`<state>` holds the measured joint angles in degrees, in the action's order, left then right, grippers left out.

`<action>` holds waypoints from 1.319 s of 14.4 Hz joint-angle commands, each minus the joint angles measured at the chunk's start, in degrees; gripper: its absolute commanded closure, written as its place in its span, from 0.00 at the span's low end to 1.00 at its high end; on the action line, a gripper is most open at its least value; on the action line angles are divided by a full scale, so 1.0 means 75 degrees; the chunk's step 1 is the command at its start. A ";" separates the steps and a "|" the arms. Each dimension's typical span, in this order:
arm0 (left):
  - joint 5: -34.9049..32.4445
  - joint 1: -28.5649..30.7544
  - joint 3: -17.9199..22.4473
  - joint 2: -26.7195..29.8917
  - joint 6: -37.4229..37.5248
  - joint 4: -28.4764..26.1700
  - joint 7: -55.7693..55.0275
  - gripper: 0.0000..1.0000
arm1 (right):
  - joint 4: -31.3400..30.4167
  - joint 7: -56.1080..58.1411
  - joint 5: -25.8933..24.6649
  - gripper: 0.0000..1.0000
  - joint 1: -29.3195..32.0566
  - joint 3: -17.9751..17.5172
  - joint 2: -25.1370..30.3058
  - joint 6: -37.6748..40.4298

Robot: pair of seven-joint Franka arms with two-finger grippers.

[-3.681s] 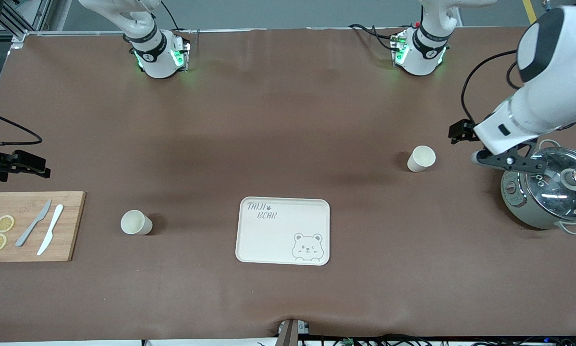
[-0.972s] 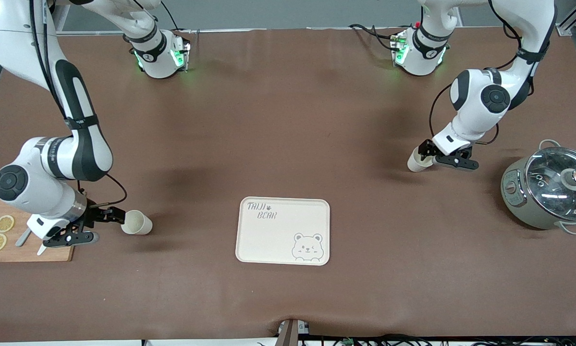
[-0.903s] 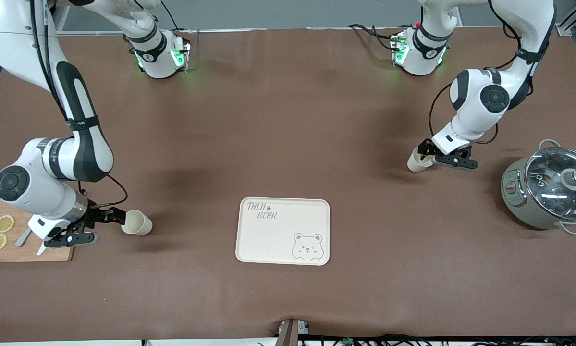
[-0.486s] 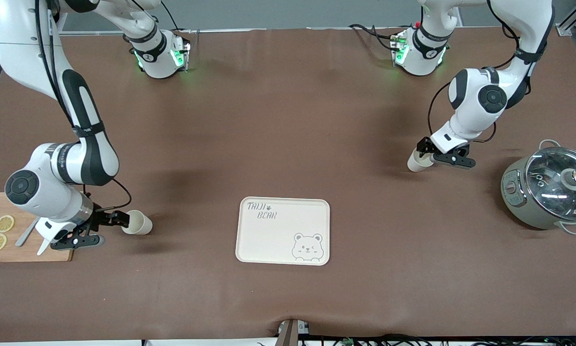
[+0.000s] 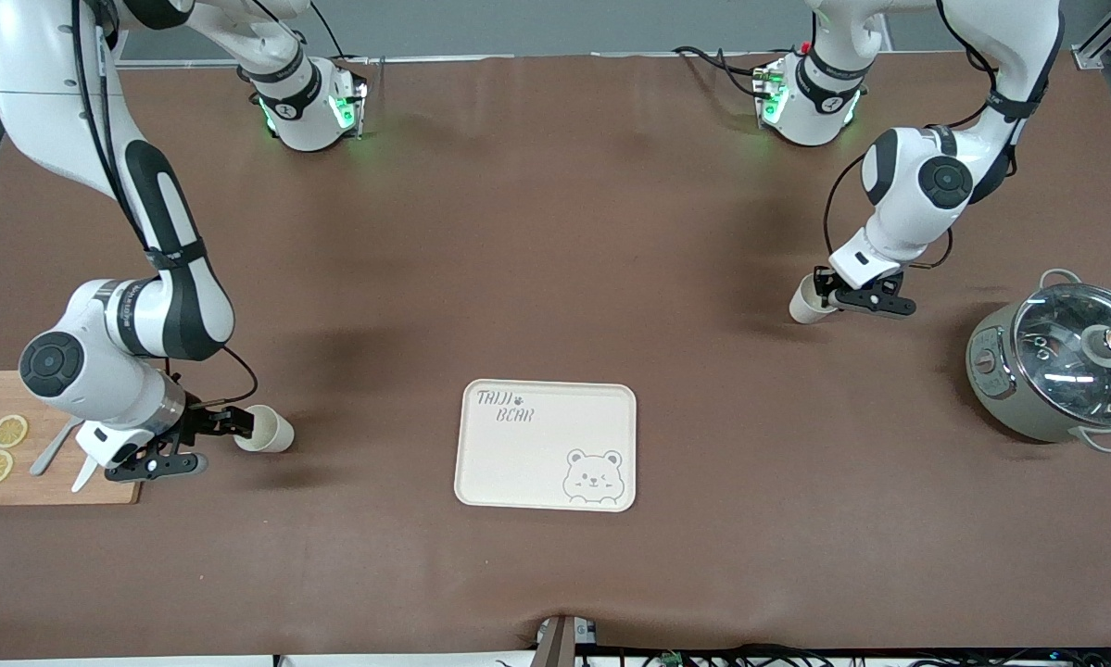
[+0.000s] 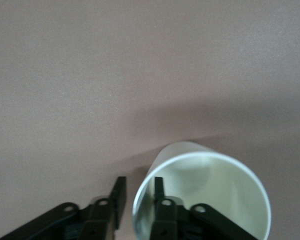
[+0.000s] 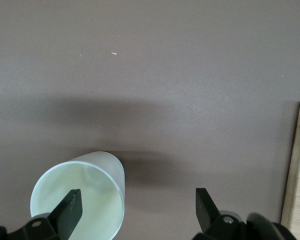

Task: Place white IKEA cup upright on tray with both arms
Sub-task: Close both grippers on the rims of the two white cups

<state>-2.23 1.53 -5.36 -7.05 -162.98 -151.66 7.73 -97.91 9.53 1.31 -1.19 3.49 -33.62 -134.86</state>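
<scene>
While the wooden cutting board (image 5: 50, 435) sits at the right arm's end of the table with its lemon slices (image 5: 1, 448) and two knives (image 5: 64, 451), the right gripper (image 5: 224, 427) is low beside it at the mouth of a white cup (image 5: 268, 430) standing upright. Its fingers stand wide apart; in the right wrist view one fingertip (image 7: 70, 210) hangs inside the cup's (image 7: 82, 197) rim and the other (image 7: 204, 205) is well clear of the wall, so nothing is pinched.

The cream tray (image 5: 547, 445) with the bear drawing lies mid-table, nearer the front camera than either cup, nothing on it.

Toward the left arm's end, the left gripper (image 5: 824, 289) is narrowing about the rim of a second white cup (image 5: 806, 302), which tilts on the table; the left wrist view shows one finger (image 6: 160, 210) inside the cup (image 6: 210, 190) and one outside (image 6: 117, 197), not yet clamping the wall. A lidded pot (image 5: 1060, 366) stands at that end, apart from the cup.
</scene>
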 commanded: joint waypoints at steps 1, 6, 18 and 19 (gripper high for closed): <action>0.0145 0.0031 -0.0024 0.0037 -0.0230 -0.0076 0.0035 1.00 | -0.0094 0.0018 -0.0045 0.00 -0.0029 0.0003 -0.0029 -0.0100; 0.0134 -0.0074 -0.0106 0.0002 0.0189 0.0531 -0.0348 1.00 | -0.0094 0.0018 -0.0045 0.00 -0.0087 0.0003 -0.0194 -0.0182; 0.0133 -0.1948 -0.0364 -0.1777 0.4818 0.5885 -0.4332 1.00 | -0.0094 0.0006 -0.0045 0.00 -0.0134 0.0003 -0.0440 -0.0475; 0.0133 -0.2135 -0.0364 -0.1988 0.4948 0.6249 -0.4684 1.00 | -0.0094 0.0006 -0.0045 0.00 -0.0134 0.0003 -0.0440 -0.0475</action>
<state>-2.14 -12.39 -8.22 -16.57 -129.74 -113.18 -23.35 -98.62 9.53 1.31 -2.04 3.45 -36.79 -137.82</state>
